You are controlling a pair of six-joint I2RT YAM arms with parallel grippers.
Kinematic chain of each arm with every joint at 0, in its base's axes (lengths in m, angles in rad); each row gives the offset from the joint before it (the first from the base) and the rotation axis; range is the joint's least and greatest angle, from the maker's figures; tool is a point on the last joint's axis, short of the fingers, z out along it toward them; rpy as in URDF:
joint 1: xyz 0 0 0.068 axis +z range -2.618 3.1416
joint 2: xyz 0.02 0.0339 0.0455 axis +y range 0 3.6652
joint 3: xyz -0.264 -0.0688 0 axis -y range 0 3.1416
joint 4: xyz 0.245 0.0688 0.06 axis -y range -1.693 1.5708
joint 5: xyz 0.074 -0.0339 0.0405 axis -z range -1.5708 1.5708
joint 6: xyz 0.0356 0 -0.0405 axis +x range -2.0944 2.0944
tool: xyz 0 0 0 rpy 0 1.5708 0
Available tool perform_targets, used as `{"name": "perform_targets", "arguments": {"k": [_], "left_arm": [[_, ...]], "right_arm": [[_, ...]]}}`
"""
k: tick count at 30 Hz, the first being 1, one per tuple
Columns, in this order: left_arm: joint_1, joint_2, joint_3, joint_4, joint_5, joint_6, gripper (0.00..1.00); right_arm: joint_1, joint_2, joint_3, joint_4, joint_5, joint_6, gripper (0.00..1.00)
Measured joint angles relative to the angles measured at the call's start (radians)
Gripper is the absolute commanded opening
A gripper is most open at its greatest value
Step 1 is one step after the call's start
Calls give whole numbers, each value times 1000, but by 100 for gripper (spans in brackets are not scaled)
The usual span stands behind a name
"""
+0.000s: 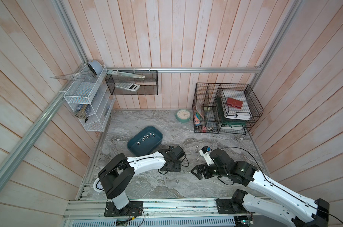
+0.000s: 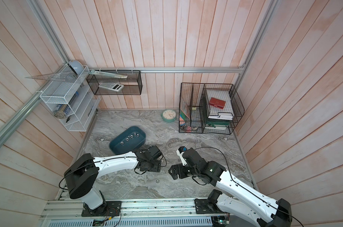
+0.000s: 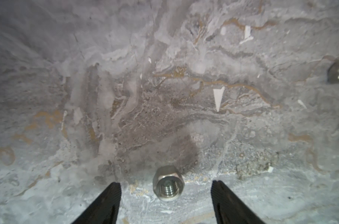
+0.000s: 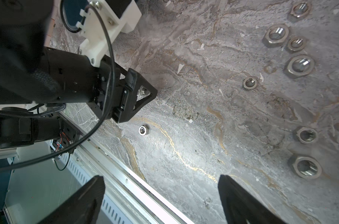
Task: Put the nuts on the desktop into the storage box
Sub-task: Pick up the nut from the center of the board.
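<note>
Left gripper point(image 3: 166, 182), spread, straddles a shiny silver hexagonal metal nut point(image 3: 168, 186): centre it, then pinch its flats. Right gripper point(image 4: 161, 176), at three o'clock, gapes empty.

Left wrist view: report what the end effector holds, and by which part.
Nothing is held. The left end effector straddles a nut lying on the desktop, jaws apart, a gap on each side.
</note>
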Motion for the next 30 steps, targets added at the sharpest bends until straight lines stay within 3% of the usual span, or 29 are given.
{"name": "perform_targets", "arguments": {"k": [6,8,10,12,17,30], "left_arm": [[-9,32,0,7,5,-1,56],[-10,32,0,7,5,-3,47],[-10,32,0,7,5,-3,45],[-10,34,0,7,5,-7,33],[-10,35,2,7,-2,-2,22],[40,15,48,-84,-34,21,21]], "right_arm": [[2,0,0,0,5,1,98],[2,0,0,0,8,3,98],[2,0,0,0,10,7,98],[2,0,0,1,13,8,98],[2,13,0,1,27,11,98],[2,74,37,1,68,-4,98]]}}
